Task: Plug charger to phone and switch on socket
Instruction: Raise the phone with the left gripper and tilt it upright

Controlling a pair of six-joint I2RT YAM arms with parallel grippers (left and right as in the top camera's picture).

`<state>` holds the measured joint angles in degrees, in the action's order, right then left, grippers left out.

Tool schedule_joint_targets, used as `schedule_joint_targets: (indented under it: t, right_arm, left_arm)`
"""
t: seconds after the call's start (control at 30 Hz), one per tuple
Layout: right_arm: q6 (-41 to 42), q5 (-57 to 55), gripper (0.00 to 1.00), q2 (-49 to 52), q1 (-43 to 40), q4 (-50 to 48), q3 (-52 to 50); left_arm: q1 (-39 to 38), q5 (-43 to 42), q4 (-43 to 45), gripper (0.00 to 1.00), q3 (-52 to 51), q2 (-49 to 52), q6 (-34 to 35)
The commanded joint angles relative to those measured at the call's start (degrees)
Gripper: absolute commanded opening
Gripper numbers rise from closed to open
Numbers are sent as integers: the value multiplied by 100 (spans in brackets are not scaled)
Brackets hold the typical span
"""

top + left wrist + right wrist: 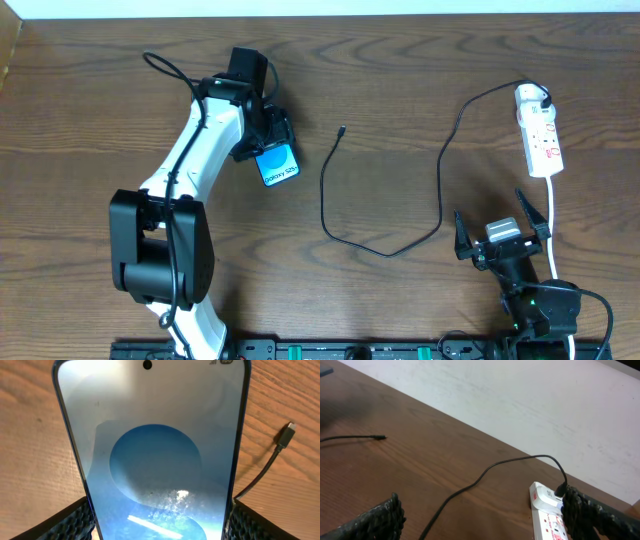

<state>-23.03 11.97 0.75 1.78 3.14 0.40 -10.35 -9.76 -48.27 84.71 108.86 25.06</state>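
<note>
Overhead view: a dark wooden table (400, 60) is seen from above, with a robot arm at each side. On the left, the left gripper (270, 150) is clenched on the phone (279, 163), a small smartphone whose pale blue screen carries lettering. The phone is held by its two long edges, a little to the left of the table's middle. It is held up clear of the wood.

The charger (322, 200), a thin black cable, is laid in a loose loop across the middle of the table. Its small plug tip (343, 129) lies free on the wood, near the phone but apart from it. Its other end, a black plug (543, 100), is seated in the far end of the socket (540, 135), a narrow white power strip at the right edge. A thick white cord (553, 220) is led from the strip toward the near edge. The red switches are too small for their position to be read.

The right gripper (490, 212) is spread wide just in front of the strip, and nothing is held in it.

In the left wrist view, the screen (155, 460) fills the frame between the two ribbed pads (70, 520), and the plug tip (287, 435) is seen on the table at the right.

In the right wrist view, the strip (547, 515) and the black plug (561, 491) are seen just beside the right-hand finger (600, 515).
</note>
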Motion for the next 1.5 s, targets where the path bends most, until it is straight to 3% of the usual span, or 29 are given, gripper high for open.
schedule_joint_targets:
  t: [0.0,0.83,1.13,1.47]
  right_arm:
    - [70,-2,99,0,57,24,-7]
    - [70,-2,99,0,57,24,-7]
    - [70,-2,99,0,57,24,-7]
    - [70,-2,99,0,57,24,-7]
  left_arm:
    - [98,-358,-70,76,-7,-96,533]
    - [868,-3709,-66,74,-7,-96,3027]
    - [868,-4962,-17,74,-9,-96,3521]
    - [868,-5663,-4,74,-7,-96,4266]
